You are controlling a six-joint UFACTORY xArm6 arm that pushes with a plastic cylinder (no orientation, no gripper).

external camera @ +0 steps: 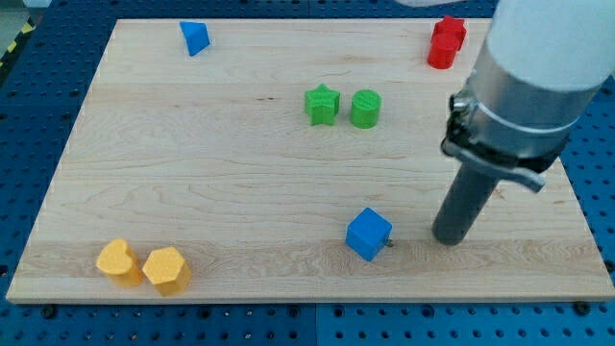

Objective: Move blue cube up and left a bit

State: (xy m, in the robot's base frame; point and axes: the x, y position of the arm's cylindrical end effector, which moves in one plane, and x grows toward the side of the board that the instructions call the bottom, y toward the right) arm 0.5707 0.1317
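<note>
1. The blue cube (369,234) sits on the wooden board (240,192), low and right of centre, tilted so one corner points at the view's bottom.
2. My tip (449,239) rests on the board just to the view's right of the cube, near it but with a narrow strip of bare wood between them. A small dark speck lies on the wood at the cube's right edge; I cannot tell what it is.
3. There is no gripper here to be wide or narrow: the arm ends in a plain dark rod, and it holds nothing.
4. Up and left of the cube the board is open wood for a good stretch. The nearest things that way are the green star (322,104) and the green cylinder (365,109), side by side and almost touching, well apart from the cube.
5. A blue wedge (194,37) stands near the top left corner.
6. A red block (446,41) stands near the top right, beside the arm's pale housing.
7. Two yellow blocks (116,261) (165,270) touch each other at the bottom left corner, far from the cube.
</note>
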